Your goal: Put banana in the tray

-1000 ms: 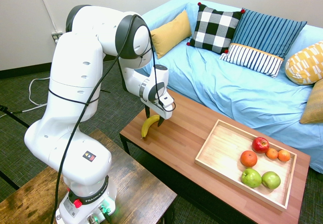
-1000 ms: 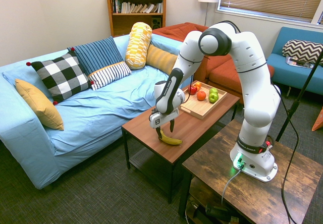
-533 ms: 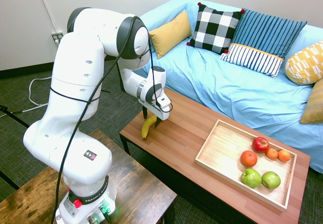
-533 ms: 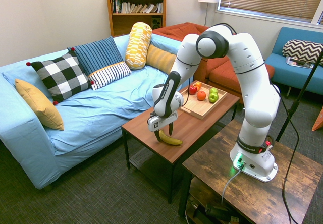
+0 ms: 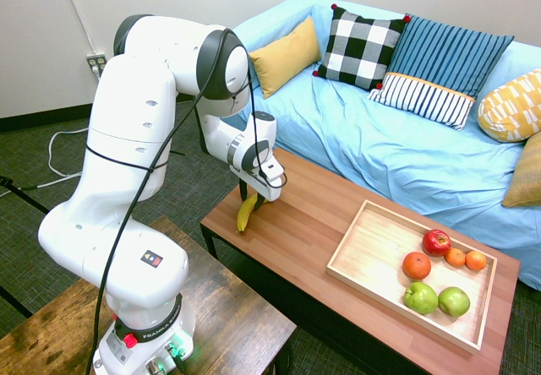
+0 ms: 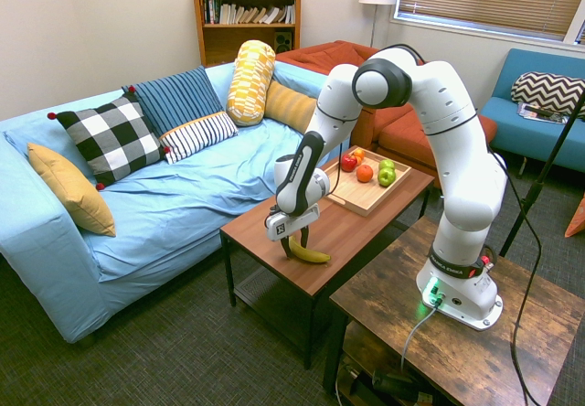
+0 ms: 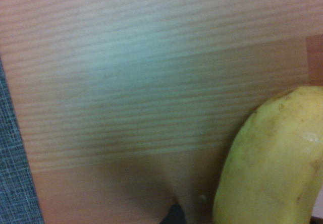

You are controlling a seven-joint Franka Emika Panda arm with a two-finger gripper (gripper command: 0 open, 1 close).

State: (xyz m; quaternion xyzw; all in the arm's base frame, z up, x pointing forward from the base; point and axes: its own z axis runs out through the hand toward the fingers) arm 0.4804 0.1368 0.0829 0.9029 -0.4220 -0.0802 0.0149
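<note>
The yellow banana (image 5: 246,215) lies on the near-left end of the reddish-brown table (image 5: 300,244), also seen as the banana (image 6: 311,256) by the table's front edge. My gripper (image 5: 251,201) is down over its upper end, right at the fruit, shown from the other side as the gripper (image 6: 294,241). The wrist view is filled by table wood with the banana (image 7: 272,168) close up. The light wooden tray (image 5: 376,248) sits at the table's far end, well away from the gripper, and appears again as the tray (image 6: 359,200).
In the tray lie a red apple (image 5: 436,241), two green apples (image 5: 437,299) and three oranges (image 5: 416,265). A blue sofa (image 5: 397,147) with cushions runs along the table's far side. A darker rustic table (image 5: 211,316) stands beside the arm's base.
The gripper has sunk lower onto the banana and shifted slightly toward the table's end. The banana has stayed in place on the table.
</note>
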